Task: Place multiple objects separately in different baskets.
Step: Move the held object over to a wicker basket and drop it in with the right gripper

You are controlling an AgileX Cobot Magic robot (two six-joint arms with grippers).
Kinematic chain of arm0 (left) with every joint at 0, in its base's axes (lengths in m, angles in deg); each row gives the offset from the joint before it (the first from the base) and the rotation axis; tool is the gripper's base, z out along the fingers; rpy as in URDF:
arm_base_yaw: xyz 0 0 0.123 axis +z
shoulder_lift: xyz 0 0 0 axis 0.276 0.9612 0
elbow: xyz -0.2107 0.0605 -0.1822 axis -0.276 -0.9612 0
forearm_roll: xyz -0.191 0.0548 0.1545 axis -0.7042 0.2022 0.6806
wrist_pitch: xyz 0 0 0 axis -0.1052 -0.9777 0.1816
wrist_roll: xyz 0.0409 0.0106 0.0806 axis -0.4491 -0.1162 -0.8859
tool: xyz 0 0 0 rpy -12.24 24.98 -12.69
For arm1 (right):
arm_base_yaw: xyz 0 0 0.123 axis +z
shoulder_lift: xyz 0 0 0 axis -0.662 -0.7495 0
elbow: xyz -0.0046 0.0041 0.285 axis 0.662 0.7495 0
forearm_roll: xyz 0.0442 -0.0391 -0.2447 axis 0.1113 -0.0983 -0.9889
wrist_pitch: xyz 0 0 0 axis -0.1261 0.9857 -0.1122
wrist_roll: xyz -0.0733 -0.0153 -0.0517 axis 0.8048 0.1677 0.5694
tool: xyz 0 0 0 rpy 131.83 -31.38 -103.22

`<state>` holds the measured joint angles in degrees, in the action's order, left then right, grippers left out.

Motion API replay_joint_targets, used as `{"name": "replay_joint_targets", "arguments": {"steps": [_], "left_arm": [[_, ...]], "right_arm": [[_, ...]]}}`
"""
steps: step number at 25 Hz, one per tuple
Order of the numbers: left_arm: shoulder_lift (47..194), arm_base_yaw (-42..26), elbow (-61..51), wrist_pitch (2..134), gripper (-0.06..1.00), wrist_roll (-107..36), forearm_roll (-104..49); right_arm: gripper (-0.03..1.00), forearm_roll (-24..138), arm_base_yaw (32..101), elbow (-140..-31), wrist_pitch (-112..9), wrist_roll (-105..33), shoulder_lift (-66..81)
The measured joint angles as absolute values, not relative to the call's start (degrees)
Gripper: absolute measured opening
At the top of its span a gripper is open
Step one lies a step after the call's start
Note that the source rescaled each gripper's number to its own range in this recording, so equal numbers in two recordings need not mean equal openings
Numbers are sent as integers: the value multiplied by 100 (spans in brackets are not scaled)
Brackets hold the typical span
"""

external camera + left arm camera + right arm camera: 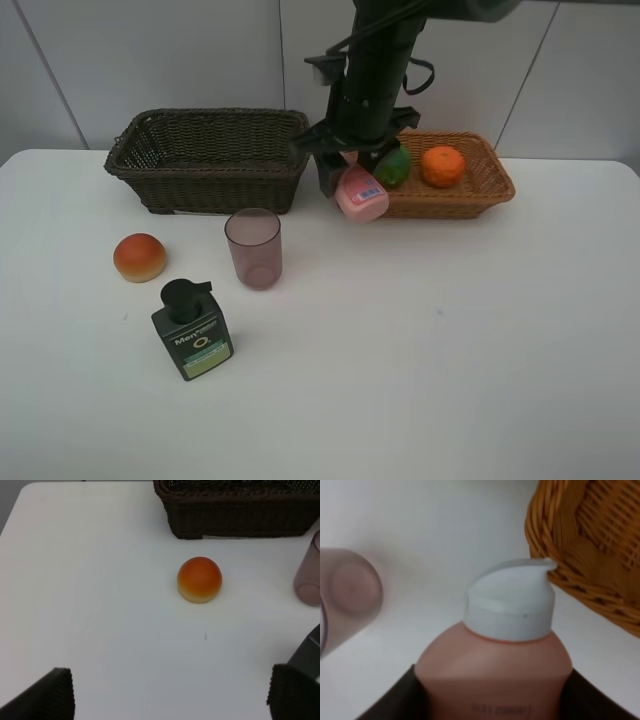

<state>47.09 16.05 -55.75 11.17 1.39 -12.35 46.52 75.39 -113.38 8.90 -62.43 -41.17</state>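
My right gripper [356, 172] is shut on the small pink bottle [361, 195], which hangs tilted just above the table at the left end of the light tan basket [490, 190]. In the right wrist view the bottle [495, 675] shows its white cap [510, 605] close to that basket's rim [590, 555]. A green lime [393, 167] and an orange tangerine [441, 166] lie inside the tan basket. The dark brown basket [205, 160] holds nothing I can see. My left gripper [170, 700] is open above bare table, short of the peach-like fruit [199, 579].
On the table's left half stand the mauve cup [253, 248] and the dark green pump bottle [192, 330], with the peach-like fruit [140, 257] to their left. The white table [450, 350] reaches to a pale wall behind the baskets.
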Motion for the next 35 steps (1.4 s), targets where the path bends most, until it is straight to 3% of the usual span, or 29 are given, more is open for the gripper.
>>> {"name": "replay_joint_targets", "arguments": {"steps": [4, 12, 18, 27, 35], "left_arm": [[4709, 1605, -5575, 1117, 100, 139, -1235], [4709, 1605, -5575, 1117, 100, 139, -1235], [4709, 1605, -5575, 1117, 100, 139, -1235], [4709, 1605, -5575, 1117, 100, 139, -1235], [4709, 1605, -5575, 1117, 100, 139, -1235]], "right_arm": [[0, 4729, 7539, -11710, 632, -6193, -4117], [0, 5370, 7539, -12183, -1100, -5633, -4362], [0, 5485, 7596, -12184, -3204, -5550, -4543], [0, 5621, 7604, -11728, -5438, -5550, -5056], [0, 5632, 7777, -11375, -6254, -5550, -5479]]}}
